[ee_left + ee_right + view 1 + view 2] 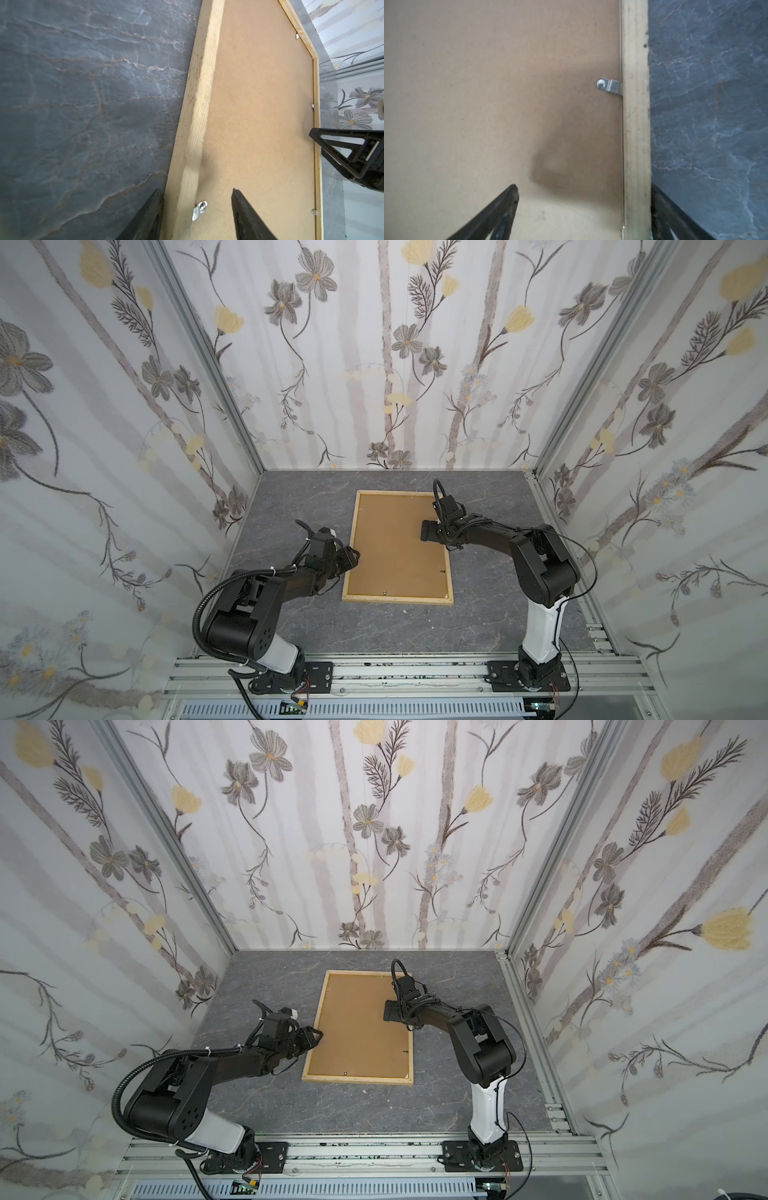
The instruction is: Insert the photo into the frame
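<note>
Mostly hidden is what matters most: the frame (397, 600) (357, 1080) lies face down on the grey marbled table (415, 630), and the brown backing panel (395, 547) (361, 1027) fills its opening. Whatever sits under that panel cannot be seen, and the photo cannot be made out in any view.

In both top views the right gripper (432, 531) (395, 1011) shows only as a dark block over the frame's right long side, its fingertips hidden beneath its own body. The left gripper (353, 556) (316, 1036) sits at the frame's left long side, too small there for its jaws to be read.

The wrist views fill that in. The left gripper (196, 190) stands with its jaws apart, straddling the left wooden rail (197, 104). One finger is just beside the rail's outer edge over the table and the other is over the panel, apart from the rail, so it grips nothing. A metal clip (200, 209) lies between the fingers. The same view catches one finger of the right gripper (342, 153) at the far rail.

The right gripper (583, 187) is spread wide across the right rail (636, 124). Its outer finger is just beside the wood and its inner finger is well in over the panel. Another metal clip (608, 86) lies ahead of it, turned onto the panel. Whether any fingertip touches a surface cannot be told.
</note>
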